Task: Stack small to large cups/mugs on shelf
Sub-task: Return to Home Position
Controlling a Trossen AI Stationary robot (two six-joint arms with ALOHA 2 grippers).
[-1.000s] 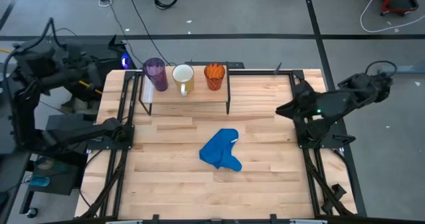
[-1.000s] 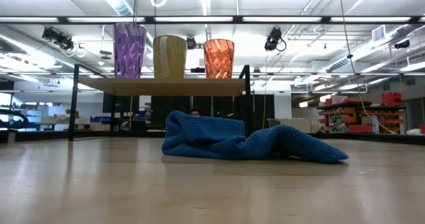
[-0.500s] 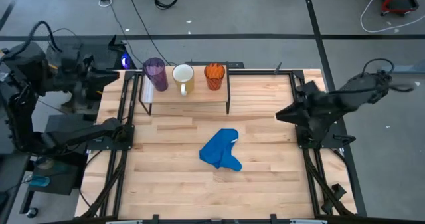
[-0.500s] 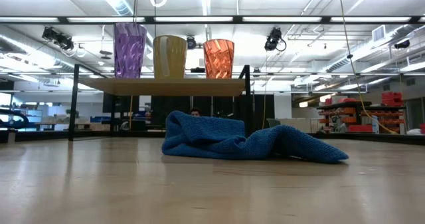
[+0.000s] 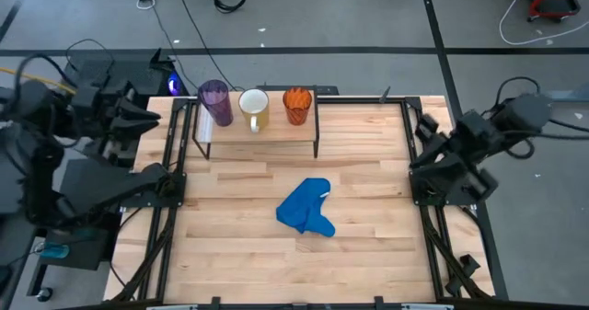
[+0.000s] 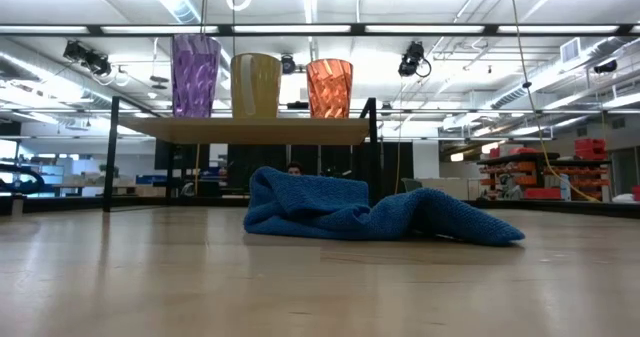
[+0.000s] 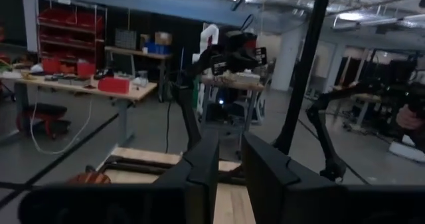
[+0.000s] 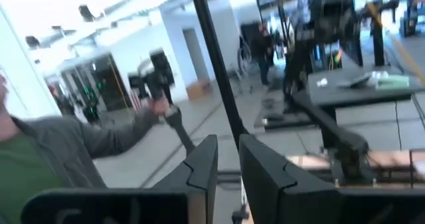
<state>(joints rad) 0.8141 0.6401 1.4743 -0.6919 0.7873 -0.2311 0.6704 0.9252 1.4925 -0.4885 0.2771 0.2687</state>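
— Which step are we watching?
— The last 1, I'm guessing: the return to rest. All 3 vessels are standing upright in a row on the shelf. The orange cup is at 1 end, the mug in the middle, and the tumbler at the end with the white strip.
— And the grippers?
— The left gripper is hanging out past the shelf's tumbler end, beyond the table edge. The right gripper is sitting well apart from the orange end. On each wrist camera the fingers are lying close together with only a slit between them, gripping nothing.
— What's the next move needing?
— Nothing to grasp, I'd say. Just both arms settling clear of the shelf.
— Is the low camera adding anything?
— It's showing the size steps side on, and the cloth lying in front of the shelf, but no arms. The overhead is showing those, plus the mug's handle pointing toward the cloth.
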